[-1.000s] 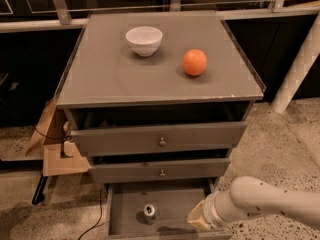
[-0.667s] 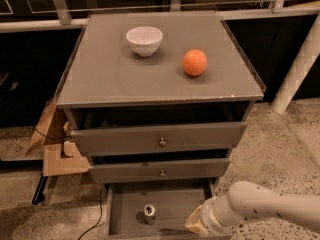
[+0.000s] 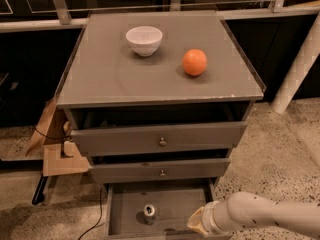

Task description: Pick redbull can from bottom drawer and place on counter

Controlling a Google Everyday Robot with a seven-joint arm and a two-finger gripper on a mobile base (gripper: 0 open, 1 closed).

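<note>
The redbull can point(image 3: 149, 213) stands upright on the floor of the open bottom drawer point(image 3: 175, 206), left of the middle, with its silver top showing. My gripper point(image 3: 196, 224) comes in from the lower right on a white arm. Its tan end sits over the drawer's front right corner, about a hand's width right of the can and apart from it. The counter point(image 3: 115, 74) is the grey top of the cabinet above.
A white bowl point(image 3: 144, 39) and an orange point(image 3: 194, 62) sit on the counter. The two upper drawers point(image 3: 160, 139) stand slightly pulled out. Cardboard pieces point(image 3: 60, 156) and a cable lie on the floor at the left. A white post point(image 3: 297, 69) leans at the right.
My arm has moved a little down, bringing the gripper nearer the drawer's front right corner. The can has not moved.
</note>
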